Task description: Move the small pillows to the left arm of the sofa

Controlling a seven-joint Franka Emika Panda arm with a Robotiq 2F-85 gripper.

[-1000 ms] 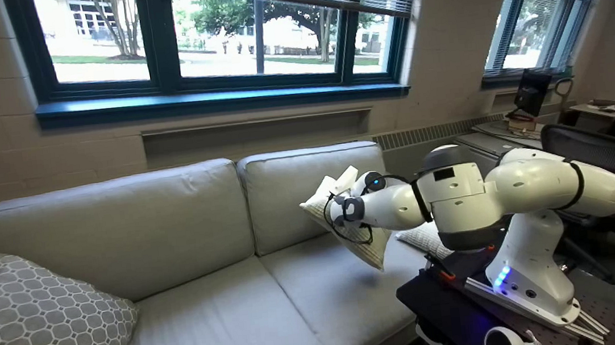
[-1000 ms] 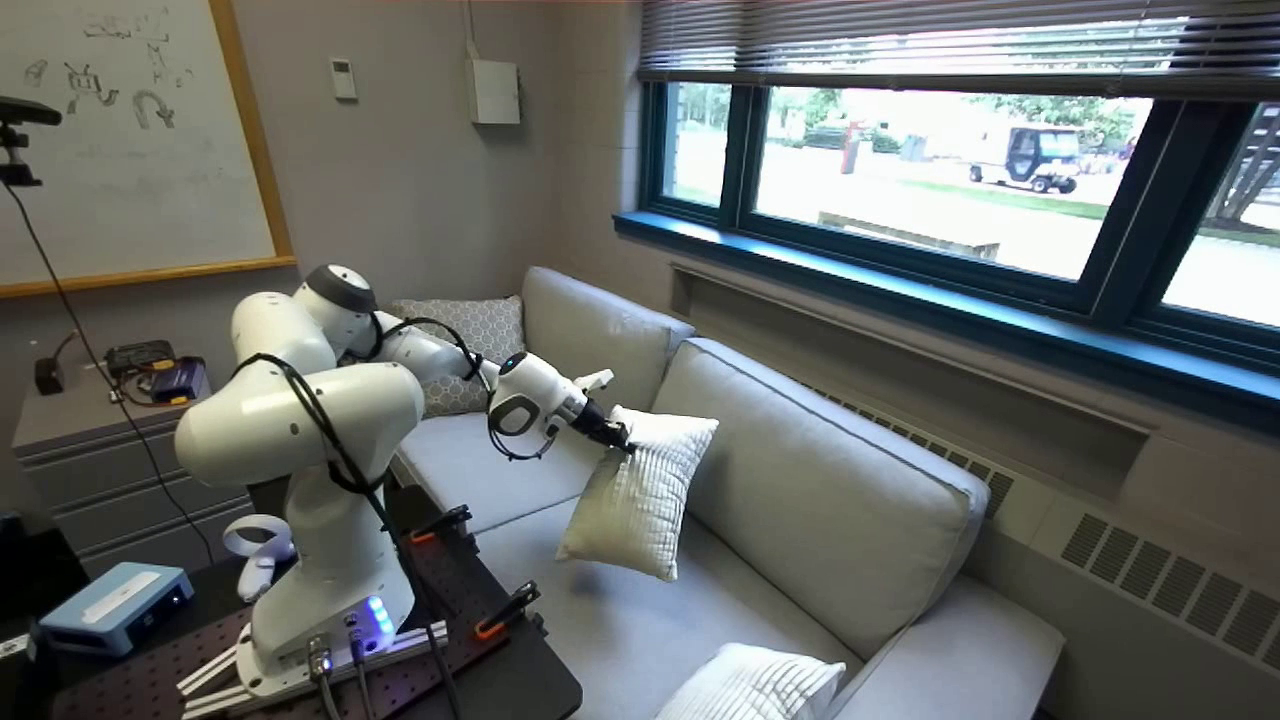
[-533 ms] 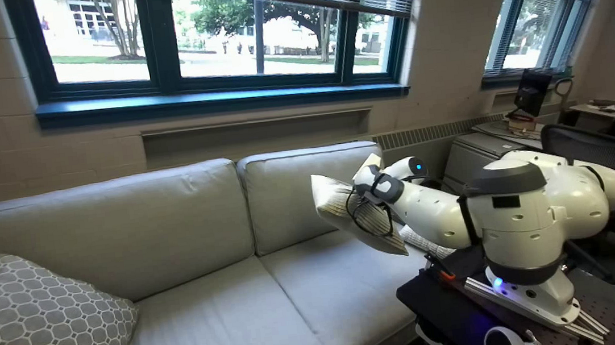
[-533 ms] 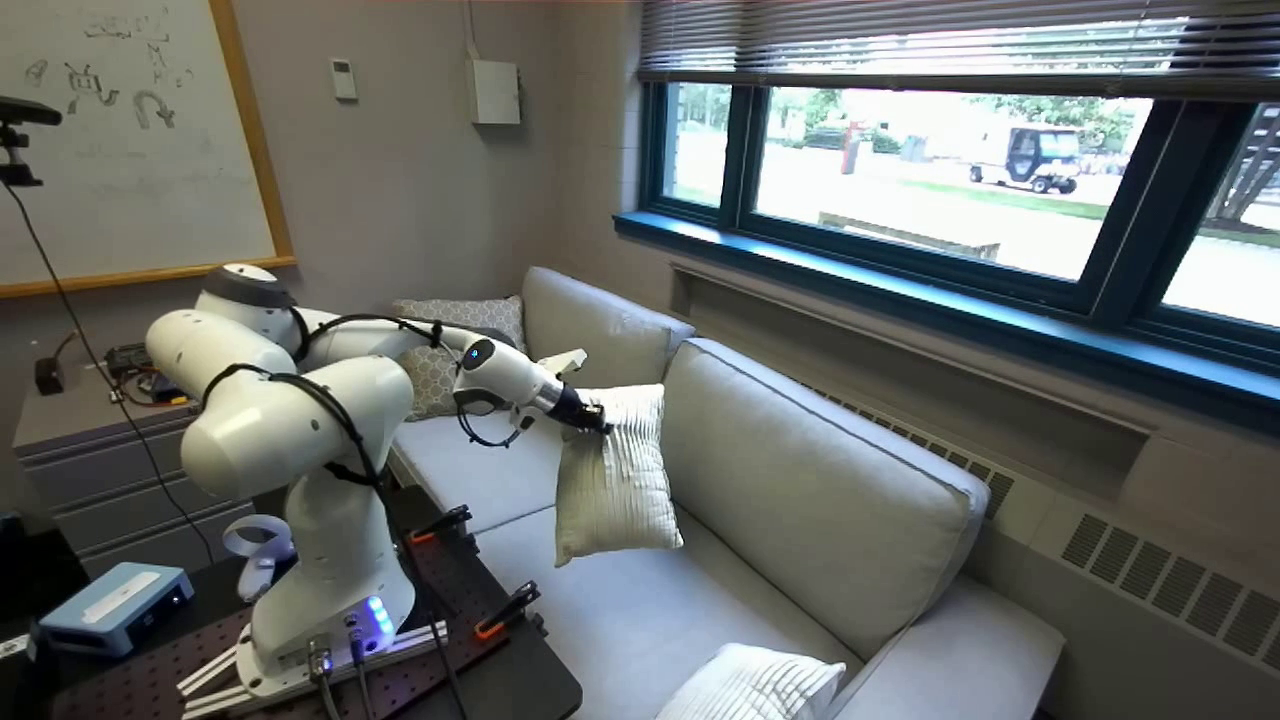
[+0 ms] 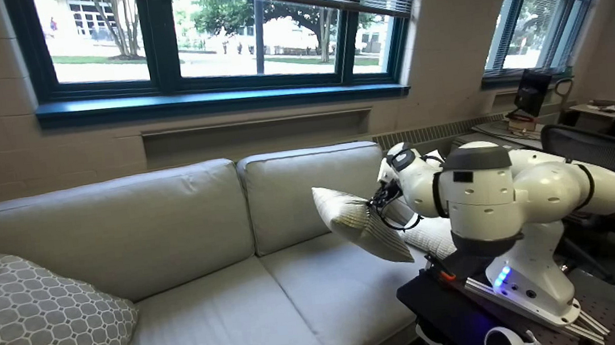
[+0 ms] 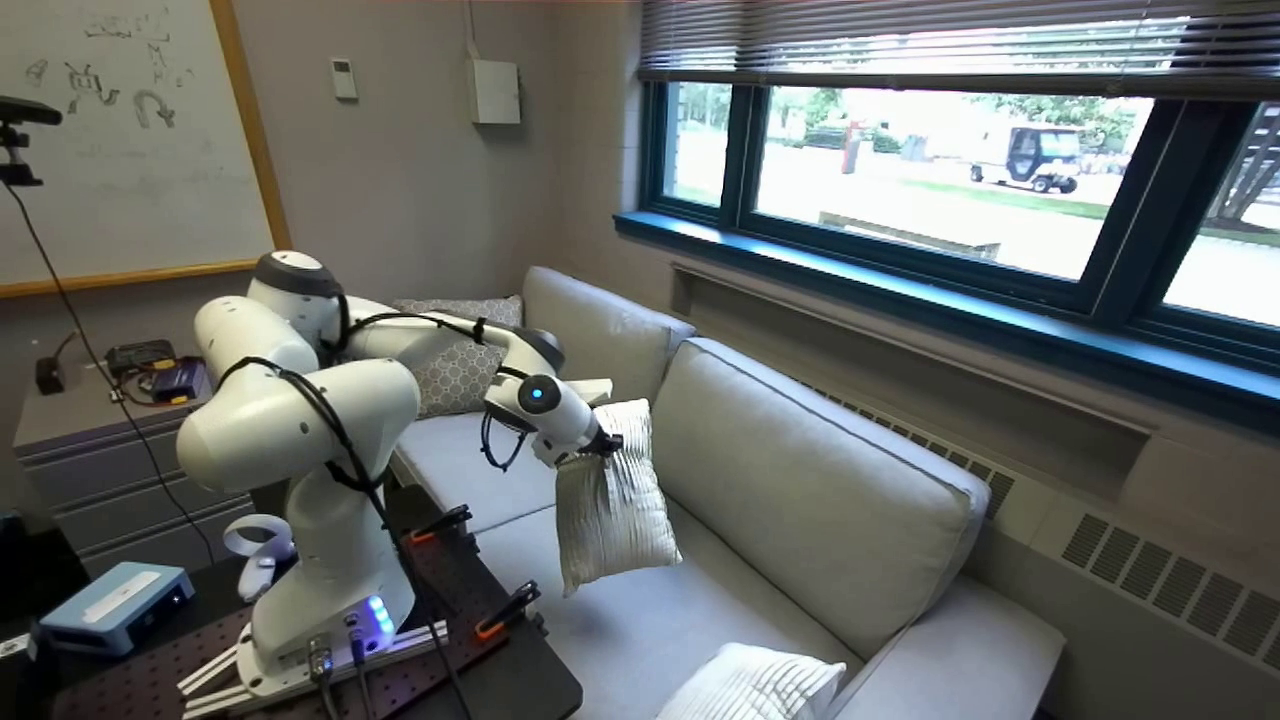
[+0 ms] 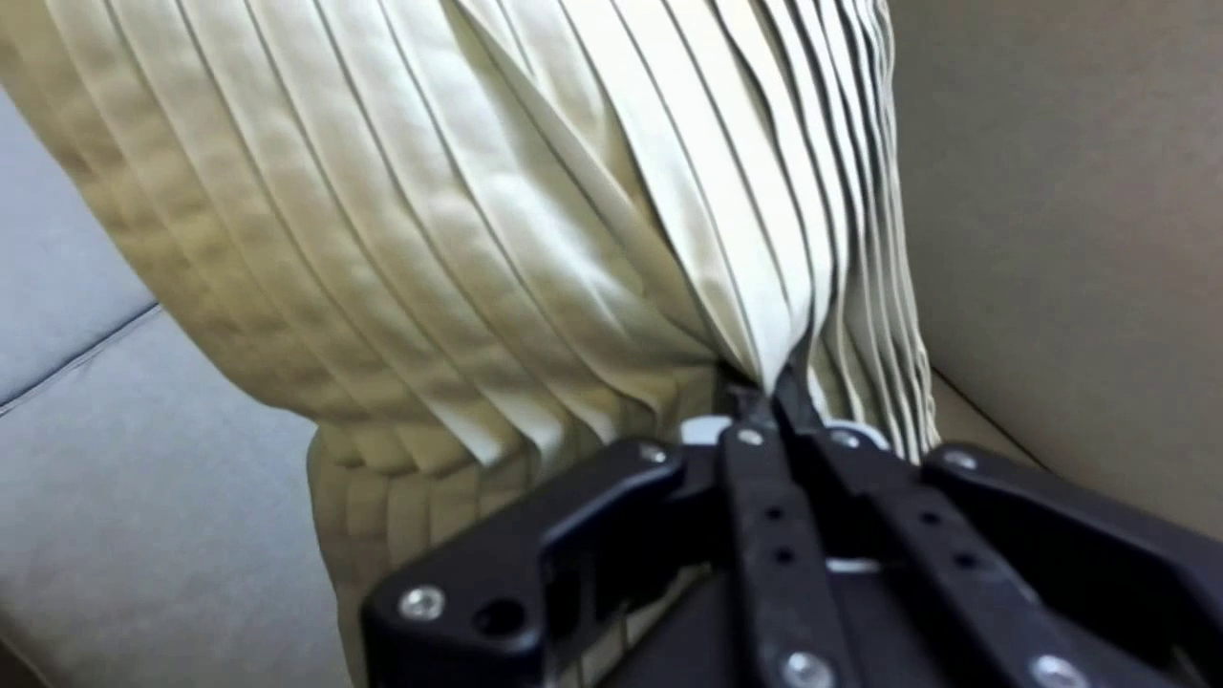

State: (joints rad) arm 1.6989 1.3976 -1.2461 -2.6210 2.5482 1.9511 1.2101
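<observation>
Under the fingers [image 7: 764, 487], reaching well past on both sides, see the sofa [image 5: 196, 253]; well apart from the fingers along its length, lower and to the right of them in an exterior view, find the probable left arm [image 6: 970, 650], left by a sitter's count, with the other small pillow [image 6: 755, 685] just beside it, perhaps touching. Expect, on that judgement, a sideways carry along the sofa rather than a reach forward, to bring the held small pillow [image 6: 620, 520], hanging tilted below and ahead of the fingers. At the fingers themselves, standing nearly together, see just a small bunch of pleats pinched tight.
</observation>
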